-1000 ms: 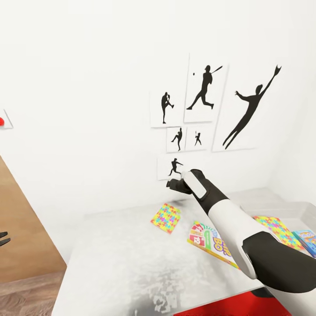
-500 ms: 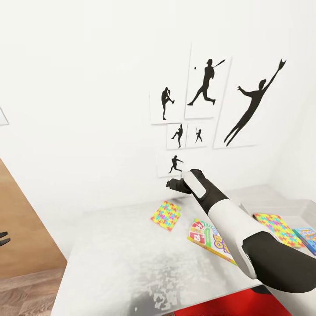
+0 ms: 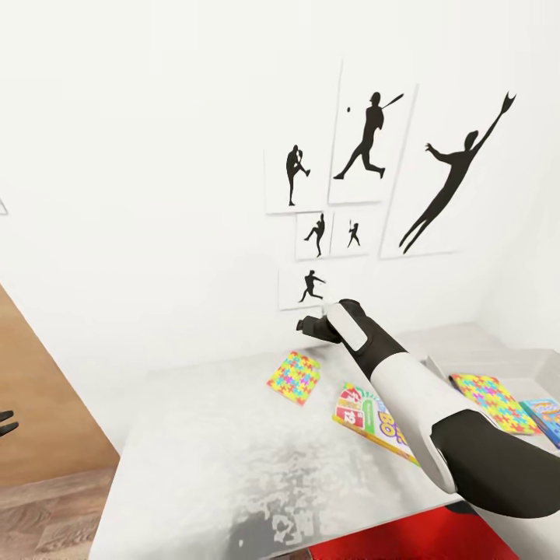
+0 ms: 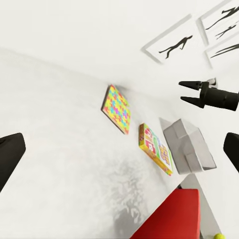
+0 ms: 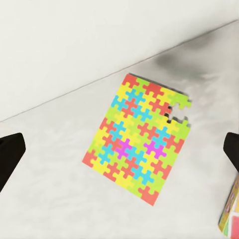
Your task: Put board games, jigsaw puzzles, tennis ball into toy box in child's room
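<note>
- Right tool (image 3: 311,325) hangs above the white worktop (image 3: 218,467), near its far edge by the wall, fingers spread wide and nothing between them.
- The left wrist view catches that same tool (image 4: 191,93) from the side: two dark prongs well apart, empty.
- Directly beneath the right tool lies a jigsaw puzzle (image 3: 295,377), flat on the worktop, clear of the fingers.
- In the right wrist view that puzzle (image 5: 141,138) sits between the two dark fingertips (image 5: 10,152), with a notch of missing pieces at one corner.
- Just beside it, back toward the right arm's forearm, the Skip-Bo board game (image 3: 365,412) lies flat, partly covered by the arm.
- Further out past the arm is the toy box (image 3: 519,362), light grey with low walls; a second jigsaw puzzle (image 3: 491,401) and a blue game box (image 3: 546,414) are lying inside it.
- The left tool (image 3: 6,422) is only a sliver of dark fingers at the edge of the head view, well apart from the toys; I cannot tell how wide it stands.
- The tennis ball (image 4: 218,236) peeks in at the corner of the left wrist view, beside a red surface (image 4: 172,216) that sits below the worktop's edge.
- Baseball silhouette pictures (image 3: 365,140) hang on the wall behind the right tool.
</note>
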Available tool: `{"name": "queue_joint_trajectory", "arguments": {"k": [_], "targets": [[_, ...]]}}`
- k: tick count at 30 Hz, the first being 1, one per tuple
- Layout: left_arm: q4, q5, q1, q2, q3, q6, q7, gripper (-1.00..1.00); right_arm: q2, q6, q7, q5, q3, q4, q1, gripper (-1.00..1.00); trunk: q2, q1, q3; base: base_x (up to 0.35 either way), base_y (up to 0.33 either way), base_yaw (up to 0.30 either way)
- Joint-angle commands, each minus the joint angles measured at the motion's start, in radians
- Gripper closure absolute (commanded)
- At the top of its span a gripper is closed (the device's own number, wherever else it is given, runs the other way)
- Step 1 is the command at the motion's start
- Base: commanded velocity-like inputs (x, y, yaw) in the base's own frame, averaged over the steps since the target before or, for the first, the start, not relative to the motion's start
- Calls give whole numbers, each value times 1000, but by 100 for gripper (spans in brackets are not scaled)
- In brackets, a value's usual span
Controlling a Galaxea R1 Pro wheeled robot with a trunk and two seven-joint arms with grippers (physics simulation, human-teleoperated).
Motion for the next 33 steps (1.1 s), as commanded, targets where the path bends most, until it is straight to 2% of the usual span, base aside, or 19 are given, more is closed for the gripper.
{"name": "queue_joint_trajectory", "arguments": {"k": [1, 27, 33], "targets": [[0, -1, -1, 0, 0, 11, -5, -100, 0, 0, -10, -10, 5, -1, -1, -100, -2, 1, -4, 0, 0, 0], [0, -1, -1, 0, 1, 11, -5, -100, 6, -63, -8, -7, 9, 2, 0, -100, -2, 1, -47, 0, 0, 0], [0, -1, -1, 1, 1, 9, -5, -100, 6, -65, -8, 19, 8, 2, 0, -100, -2, 1, -56, 0, 0, 0]]}}
